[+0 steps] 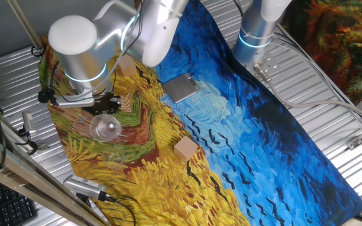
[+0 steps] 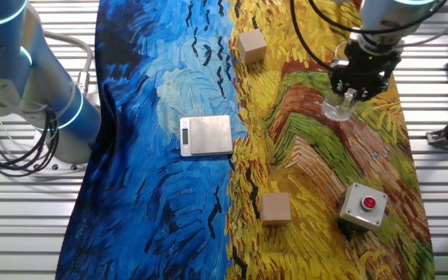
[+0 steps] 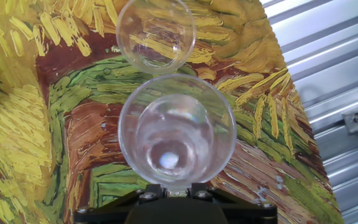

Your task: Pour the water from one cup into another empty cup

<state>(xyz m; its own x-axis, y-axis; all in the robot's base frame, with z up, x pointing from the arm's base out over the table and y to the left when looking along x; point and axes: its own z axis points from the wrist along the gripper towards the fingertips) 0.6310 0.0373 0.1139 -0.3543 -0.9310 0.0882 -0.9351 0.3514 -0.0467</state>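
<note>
— What's the arm got hold of over there?

— A clear cup (image 3: 176, 132), round and thin-walled, glossy like glass or hard plastic; I can't tell which. In the hand view the hand (image 3: 169, 194) is pinching its lower wall, with the dark fingers (image 3: 145, 196) pressed against it at the bottom edge. You look straight down its mouth, and there's a bright glint at the bottom.

— Water in it?

— Can't tell from the pictures. A 2nd clear cup (image 3: 156, 33) stands just beyond it on the cloth (image 3: 61, 99), their rims looking almost touching in that view.

— Do the fixed cameras show both?

— Not clearly. In one fixed view I make out 1 transparent cup (image 1: 105, 127) below the hand (image 1: 102, 105), the arm's big silver joint (image 1: 77, 47) covering much of that area. The other fixed view shows the black hand (image 2: 362, 78) over a glassy shape (image 2: 337, 107); 2 cups can't be separated there.

— And the tabletop?

— Ribbed metal (image 2: 162, 260), draped with a painted-looking cloth, swirling blue on 1 half, yellow and green strokes on the other. A flat square silver scale (image 2: 207, 134) lies on it, with 2 tan wooden-looking cubes (image 2: 275, 208) (image 2: 251, 44), and a grey box with a red button (image 2: 363, 205) that only the other fixed view shows.
</note>
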